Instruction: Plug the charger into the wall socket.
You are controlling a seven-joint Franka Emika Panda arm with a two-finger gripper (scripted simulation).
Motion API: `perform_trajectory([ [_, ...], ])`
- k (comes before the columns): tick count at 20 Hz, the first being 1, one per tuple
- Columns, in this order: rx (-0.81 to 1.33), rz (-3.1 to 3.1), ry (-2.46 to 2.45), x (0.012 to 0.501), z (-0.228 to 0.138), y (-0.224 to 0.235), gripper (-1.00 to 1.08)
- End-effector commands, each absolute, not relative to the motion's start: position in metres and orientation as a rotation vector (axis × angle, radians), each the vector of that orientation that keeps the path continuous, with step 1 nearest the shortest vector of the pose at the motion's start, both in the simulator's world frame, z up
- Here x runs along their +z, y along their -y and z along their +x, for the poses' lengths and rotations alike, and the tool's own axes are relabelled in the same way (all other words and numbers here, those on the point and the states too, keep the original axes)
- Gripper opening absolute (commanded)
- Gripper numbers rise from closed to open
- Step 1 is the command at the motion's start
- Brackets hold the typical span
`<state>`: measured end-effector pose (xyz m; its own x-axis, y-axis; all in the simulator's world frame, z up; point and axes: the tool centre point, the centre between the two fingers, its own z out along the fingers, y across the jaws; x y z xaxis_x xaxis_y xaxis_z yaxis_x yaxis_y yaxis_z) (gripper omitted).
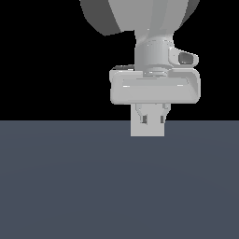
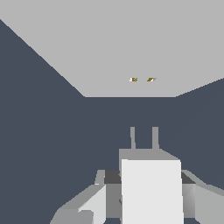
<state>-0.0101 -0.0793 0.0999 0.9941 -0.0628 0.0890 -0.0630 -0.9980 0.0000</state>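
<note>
Ahead of the wall socket [image 2: 109,48], the charger [image 2: 151,188] is held clamped in the pincer [image 2: 144,194]. Its 2 prongs [image 2: 143,138] are pointed toward the socket's 2 holes [image 2: 141,79], apart from them and seemingly slightly offset sideways.

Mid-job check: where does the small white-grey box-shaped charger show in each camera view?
Exterior view: the small white-grey box-shaped charger sits centre-right, just below the grey gripper.
Wrist view: it fills the lower centre, two prongs pointing at the flat light-grey wall socket.
Shared landmark: the gripper around it.
</note>
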Motion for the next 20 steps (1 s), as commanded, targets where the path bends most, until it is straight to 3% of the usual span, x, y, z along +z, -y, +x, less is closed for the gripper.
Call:
perform_trajectory([
  [1, 0.140, 3.134, 0.099, 0.100, -0.006, 0.079, -1.00],
  [20, 0.140, 3.134, 0.099, 0.100, 0.038, 0.082, -1.00],
])
